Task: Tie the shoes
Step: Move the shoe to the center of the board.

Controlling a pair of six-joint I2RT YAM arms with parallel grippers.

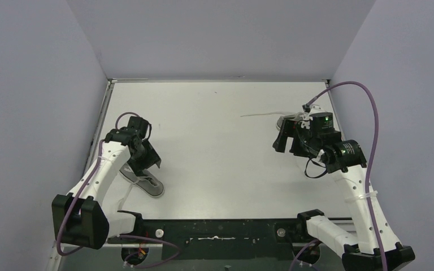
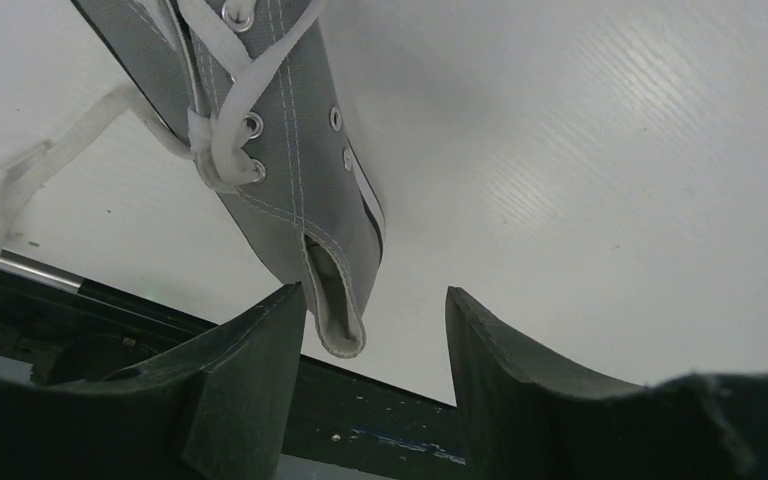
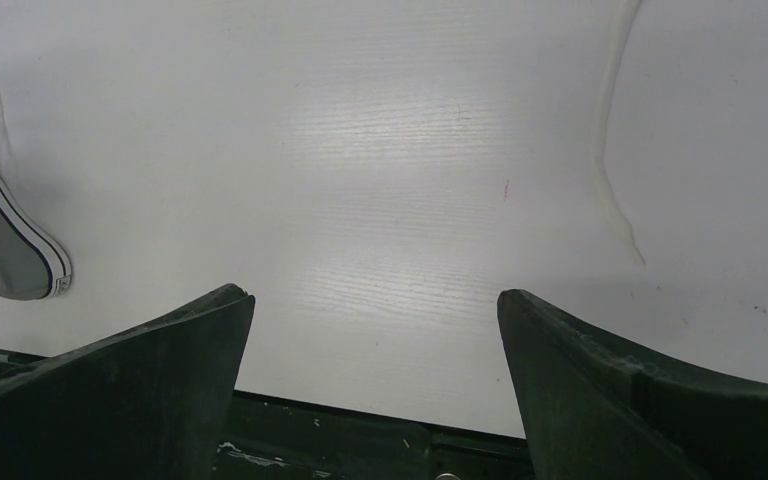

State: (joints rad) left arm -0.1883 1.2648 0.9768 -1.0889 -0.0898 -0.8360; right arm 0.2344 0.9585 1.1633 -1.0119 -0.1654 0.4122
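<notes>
near shoe: small grey canvas low-top sneaker with white rubber sole edge (image 1: 145, 182), lying on the white matte table (image 1: 220, 169) near its front edge, heel toward the black base rail (image 1: 226, 228).
left gripper: (image 2: 375, 295) low over that heel, jaws part-way apart. Heel tab sits between them, hard by one finger (image 2: 250, 370). No grip on it that I can see.
risk 1: jaws pinch the heel instead of a lace, so the shoe gets dragged or tipped, likely toward the rail. Smooth top gives it no hold.
near lace: flat white lace (image 2: 30, 190) loose on the table, off to the side of the eyelets, outside the jaws. No bow visible.
risk 2: lace lies flat, so a pinch there may scrape the table and miss.
right gripper: (image 3: 375, 295) jaws wide apart, nothing between them, bare table below.
far shoe: second grey sneaker (image 1: 286, 119) at the far right, mostly hidden under the right arm.
risk 3: top view can't check it, and the arm may press or shove it.
far lace: long white lace (image 1: 259, 115) trailing left, apart from the jaws, easy to snag or pin.
</notes>
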